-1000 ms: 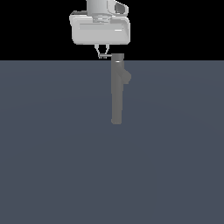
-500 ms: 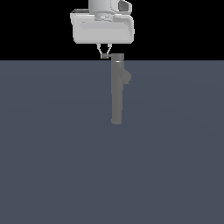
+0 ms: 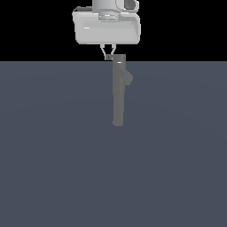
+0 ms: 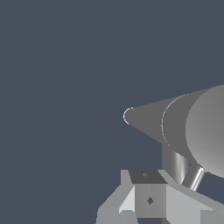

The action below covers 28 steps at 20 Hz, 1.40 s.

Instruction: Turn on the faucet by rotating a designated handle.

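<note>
The faucet (image 3: 118,93) is a tall dull-grey column with a stubby spout (image 3: 128,79) on the exterior view's right. My white gripper (image 3: 107,56) hangs above it, its thin fingers meeting in a point just beside the cap (image 3: 119,58), on the exterior view's left. The jaws look shut with nothing between them. In the wrist view the faucet (image 4: 175,122) is seen end-on. A thin light bar, the handle (image 4: 196,177), runs from under the cap towards my gripper (image 4: 148,200). Whether the fingertips touch the handle is unclear.
A flat dark blue-grey floor (image 3: 53,155) surrounds the faucet on all sides. Nothing else stands on it in either view.
My gripper has shifted slightly to the exterior view's right, bringing its fingertips closer to the faucet's cap. The faucet's handle has turned.
</note>
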Motion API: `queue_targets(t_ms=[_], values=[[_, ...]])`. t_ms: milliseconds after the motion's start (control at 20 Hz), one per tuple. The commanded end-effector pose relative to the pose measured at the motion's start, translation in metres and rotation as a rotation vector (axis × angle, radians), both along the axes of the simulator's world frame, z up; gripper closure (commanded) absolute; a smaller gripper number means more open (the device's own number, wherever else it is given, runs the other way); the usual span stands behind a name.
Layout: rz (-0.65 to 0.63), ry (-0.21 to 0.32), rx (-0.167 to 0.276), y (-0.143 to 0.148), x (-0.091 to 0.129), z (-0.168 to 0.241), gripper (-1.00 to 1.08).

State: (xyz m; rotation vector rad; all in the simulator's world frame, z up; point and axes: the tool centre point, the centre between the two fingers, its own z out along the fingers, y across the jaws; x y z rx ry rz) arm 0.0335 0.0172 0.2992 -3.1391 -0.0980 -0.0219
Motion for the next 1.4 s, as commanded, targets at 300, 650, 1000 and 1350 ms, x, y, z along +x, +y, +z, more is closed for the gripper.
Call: queue_targets(t_ms=[300, 650, 1000, 1350], values=[[-0.011, 0.013, -0.001, -0.048, -0.020, 0.001, 1.08], [0.010, 0.007, 0.002, -0.052, -0.004, 0.001, 1.08], [-0.009, 0.013, -0.001, -0.088, 0.004, 0.001, 1.08], [0.029, 0.033, 0.011, -0.061, 0.011, 0.000, 1.08]])
